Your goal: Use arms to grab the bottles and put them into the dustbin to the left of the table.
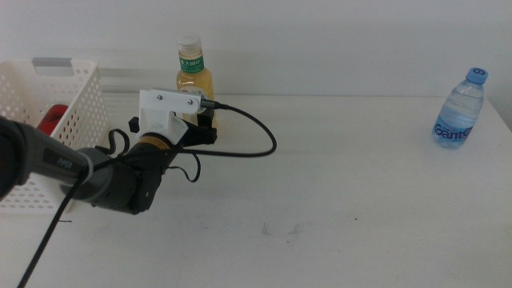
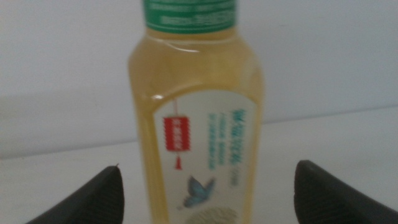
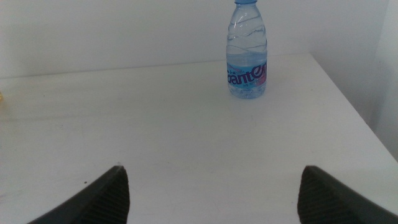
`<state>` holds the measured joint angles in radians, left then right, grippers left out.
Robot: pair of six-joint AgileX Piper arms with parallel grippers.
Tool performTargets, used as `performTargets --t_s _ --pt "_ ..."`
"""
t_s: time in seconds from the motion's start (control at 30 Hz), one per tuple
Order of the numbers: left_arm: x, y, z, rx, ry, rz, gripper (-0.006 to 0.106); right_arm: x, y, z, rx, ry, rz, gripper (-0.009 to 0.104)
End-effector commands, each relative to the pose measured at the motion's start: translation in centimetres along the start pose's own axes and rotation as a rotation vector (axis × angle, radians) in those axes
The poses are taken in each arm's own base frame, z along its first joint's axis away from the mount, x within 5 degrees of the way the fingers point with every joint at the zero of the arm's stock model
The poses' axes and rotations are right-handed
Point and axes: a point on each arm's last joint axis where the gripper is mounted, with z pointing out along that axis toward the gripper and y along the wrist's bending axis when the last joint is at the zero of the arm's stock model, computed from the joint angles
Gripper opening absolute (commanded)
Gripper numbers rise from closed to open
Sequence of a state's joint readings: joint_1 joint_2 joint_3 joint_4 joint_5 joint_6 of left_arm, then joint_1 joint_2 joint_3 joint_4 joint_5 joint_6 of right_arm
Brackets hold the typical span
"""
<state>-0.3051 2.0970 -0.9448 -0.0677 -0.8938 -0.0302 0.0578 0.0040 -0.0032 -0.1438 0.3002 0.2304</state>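
Note:
The yellow tea bottle (image 1: 194, 78) with white cap and green label stands upright at the back of the table (image 1: 320, 208). My left gripper (image 1: 203, 128) is at its base. In the left wrist view the gripper (image 2: 205, 186) is open and the bottle (image 2: 199, 112) stands between the two jaws, apart from both. The clear blue-capped water bottle (image 1: 462, 108) stands upright at the far right. My right gripper (image 3: 211, 186) is open and empty, well short of the water bottle (image 3: 249, 53), and is out of the middle view. The red soda can (image 1: 52, 118) lies inside the dustbin (image 1: 80, 112).
The white perforated dustbin stands at the left edge, close beside my left arm (image 1: 104, 180). The arm's black cable (image 1: 264, 144) loops over the table to the right of the tea bottle. A wall runs behind the table.

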Motion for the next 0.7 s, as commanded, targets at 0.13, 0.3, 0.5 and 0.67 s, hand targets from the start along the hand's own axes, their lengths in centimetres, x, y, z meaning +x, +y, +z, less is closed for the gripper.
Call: performTargets --t_s 0.13,0.3,0.5,0.67 --pt "0.1 0.7 1.9 -0.013 -0.008 -0.012 0.094 0.0 -0.1 0.0 0.009 -0.012 -0.010 0.090" --pt "0.4 0.9 3.0 -0.016 -0.010 -0.013 0.094 0.0 -0.1 0.0 0.009 -0.012 -0.010 0.090" --pt "0.5 0.9 4.8 -0.016 -0.020 -0.003 0.094 0.0 -0.1 0.0 0.009 -0.012 -0.010 0.090" --pt "0.9 0.9 6.3 -0.015 -0.036 0.002 0.094 0.0 -0.1 0.0 0.009 -0.012 -0.010 0.090"
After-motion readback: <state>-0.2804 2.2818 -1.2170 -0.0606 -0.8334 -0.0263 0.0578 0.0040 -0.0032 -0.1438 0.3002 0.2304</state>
